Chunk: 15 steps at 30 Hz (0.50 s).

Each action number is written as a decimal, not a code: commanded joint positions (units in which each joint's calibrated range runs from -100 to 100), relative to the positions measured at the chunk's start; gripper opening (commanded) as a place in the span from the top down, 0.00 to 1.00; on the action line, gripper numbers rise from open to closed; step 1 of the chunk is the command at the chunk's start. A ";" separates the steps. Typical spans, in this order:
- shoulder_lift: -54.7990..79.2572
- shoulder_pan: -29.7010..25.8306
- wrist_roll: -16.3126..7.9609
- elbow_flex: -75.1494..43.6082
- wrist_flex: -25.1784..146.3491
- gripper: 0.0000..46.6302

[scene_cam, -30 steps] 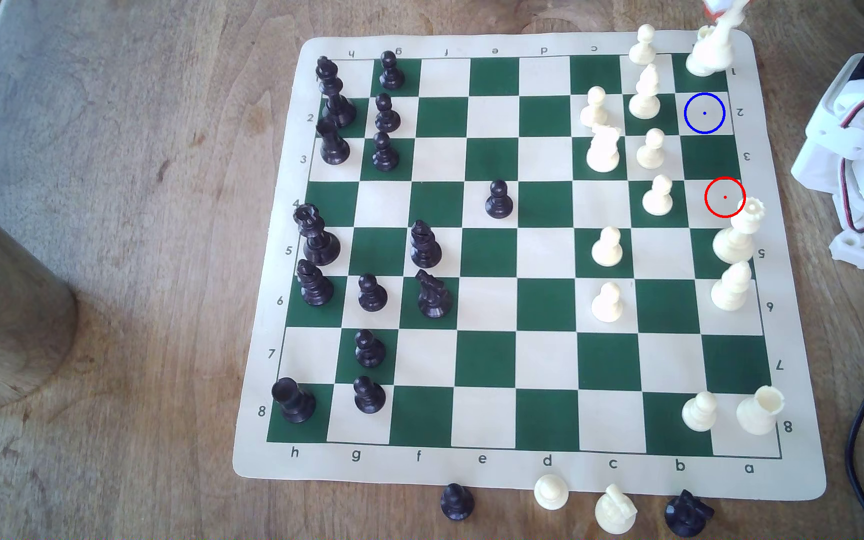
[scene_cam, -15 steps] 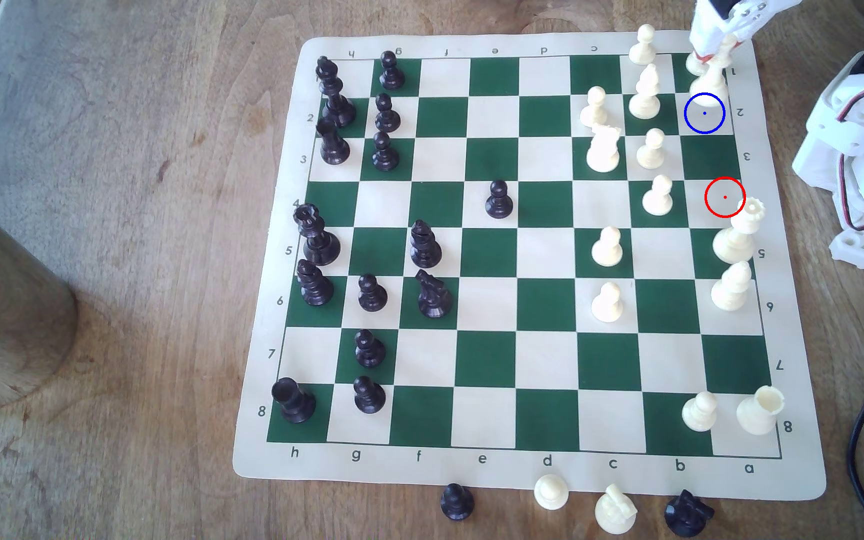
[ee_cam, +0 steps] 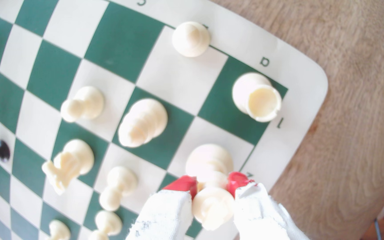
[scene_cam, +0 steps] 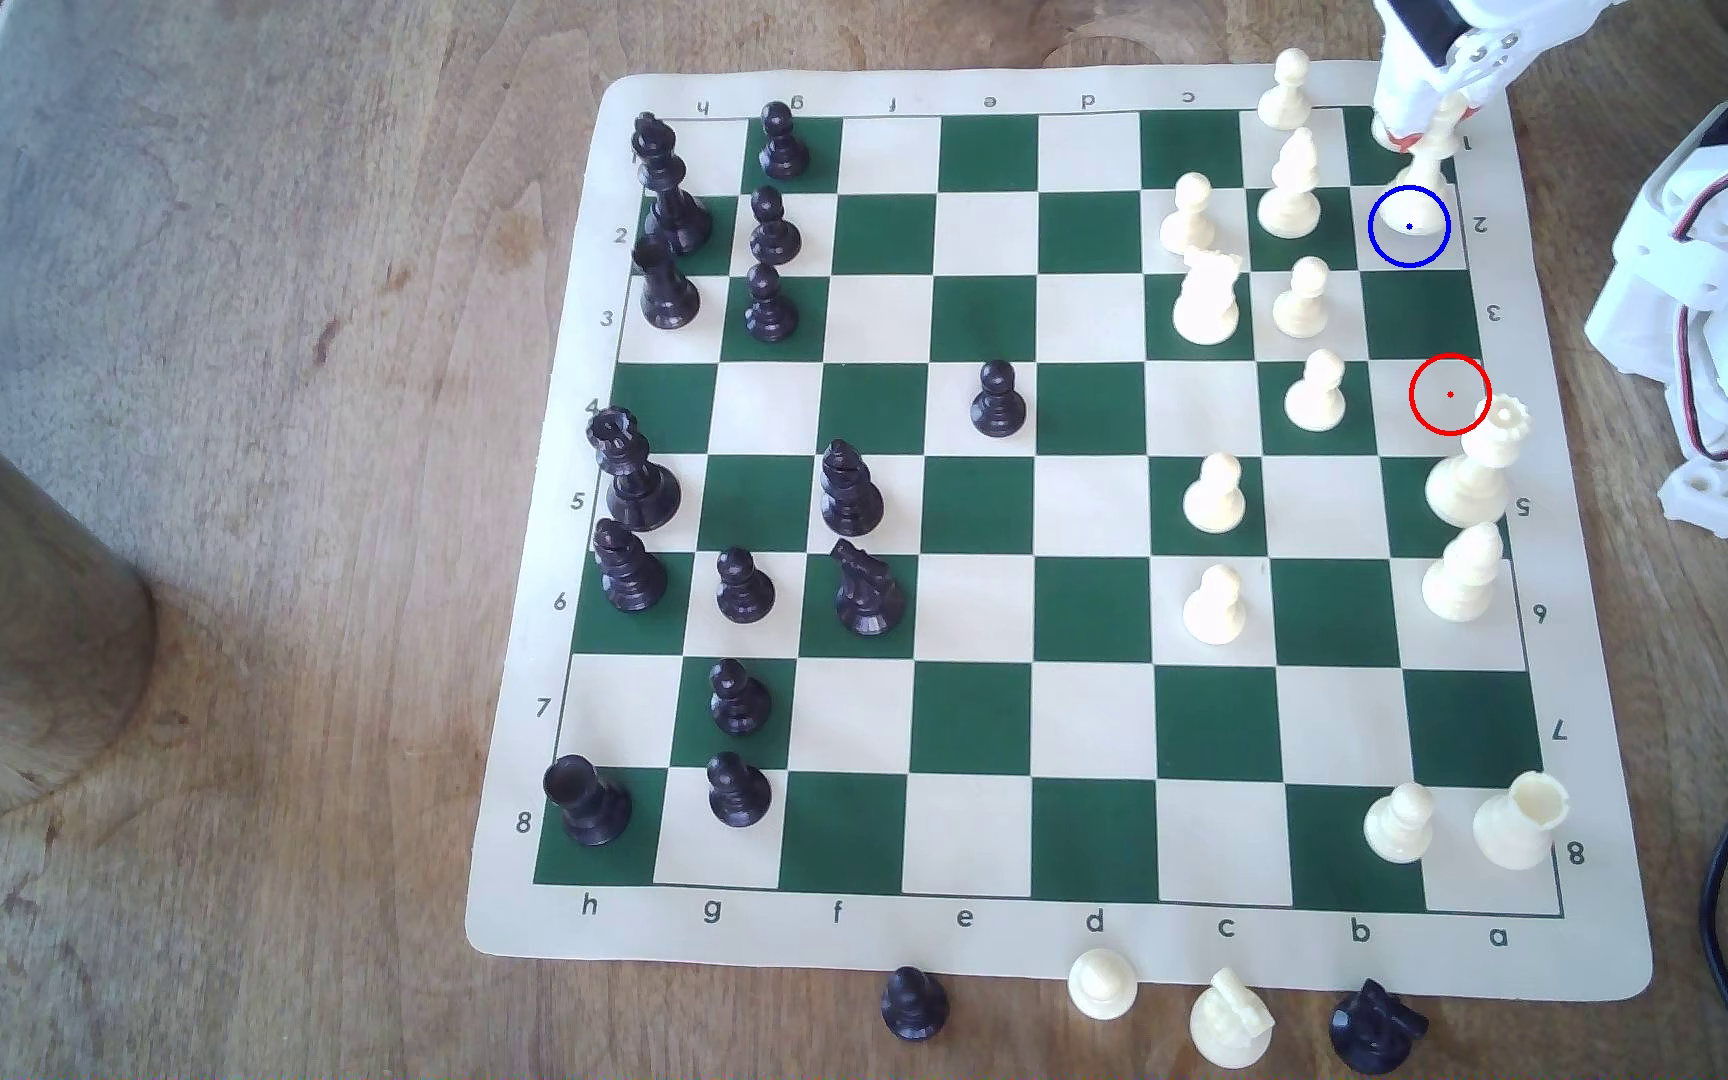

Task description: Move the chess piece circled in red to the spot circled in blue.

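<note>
The gripper, white with red-tipped fingers, is clamped on the upper body of the cream king, one red tip on each side of its slim stem. In the exterior view the king stands close to upright, long axis running from the gripper at its head down to its wide round base, which sits at the top edge of the blue-circled square on the exterior view's right file; whether the base touches the mat cannot be told. The piece is smooth, glossy plastic with a flared circular foot. The chess mat is flat with rounded corners, green and cream squares, lying on a grained wooden table. A cream rook with a hollow notched top stands just beside it on the corner square.
</note>
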 commanded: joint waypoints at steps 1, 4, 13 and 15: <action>0.35 -0.09 0.29 -0.04 -0.96 0.99; 0.43 -0.25 0.29 0.69 -1.62 0.99; 0.77 0.22 0.44 1.78 -3.34 0.99; 0.77 0.22 0.54 2.14 -3.50 0.99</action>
